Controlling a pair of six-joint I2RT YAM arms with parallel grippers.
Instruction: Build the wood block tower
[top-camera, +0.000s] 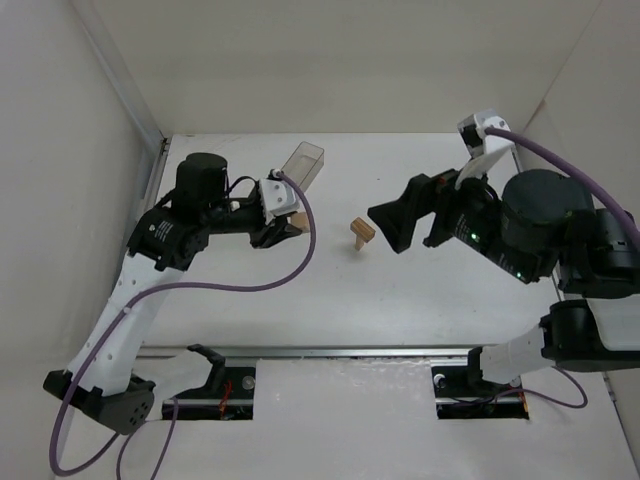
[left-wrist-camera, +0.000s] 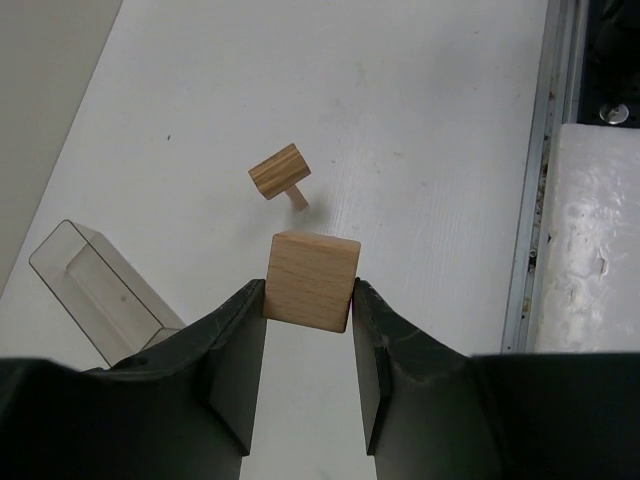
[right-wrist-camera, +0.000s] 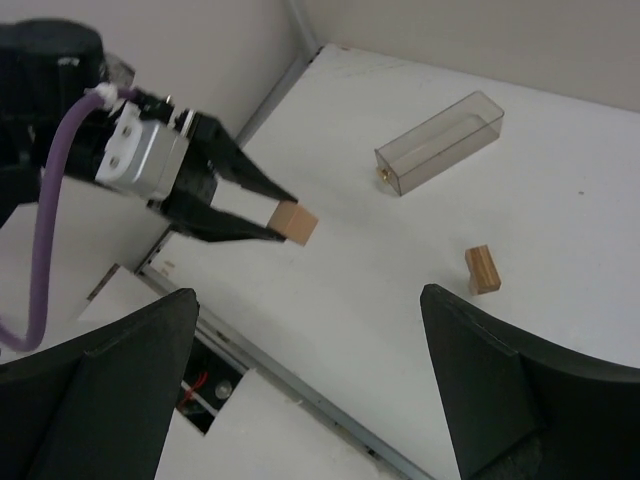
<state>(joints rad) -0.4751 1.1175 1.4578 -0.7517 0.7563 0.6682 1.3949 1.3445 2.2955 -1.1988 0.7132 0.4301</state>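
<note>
The wood block tower (top-camera: 361, 233) is a tiny tan stack at mid-table, one block laid across a narrower one; it also shows in the left wrist view (left-wrist-camera: 280, 172) and the right wrist view (right-wrist-camera: 482, 269). My left gripper (top-camera: 290, 226) is shut on a tan wood block (left-wrist-camera: 311, 280), held at its fingertips above the table, left of the tower. The held block also shows in the right wrist view (right-wrist-camera: 296, 222). My right gripper (top-camera: 395, 225) is open and empty, raised just right of the tower, its fingers (right-wrist-camera: 130, 360) spread wide.
A clear plastic box (top-camera: 303, 163) stands upright at the back, behind the left gripper, and shows in both wrist views (left-wrist-camera: 95, 290) (right-wrist-camera: 440, 142). A metal rail (top-camera: 350, 352) runs along the table's near edge. White walls enclose the left, back and right.
</note>
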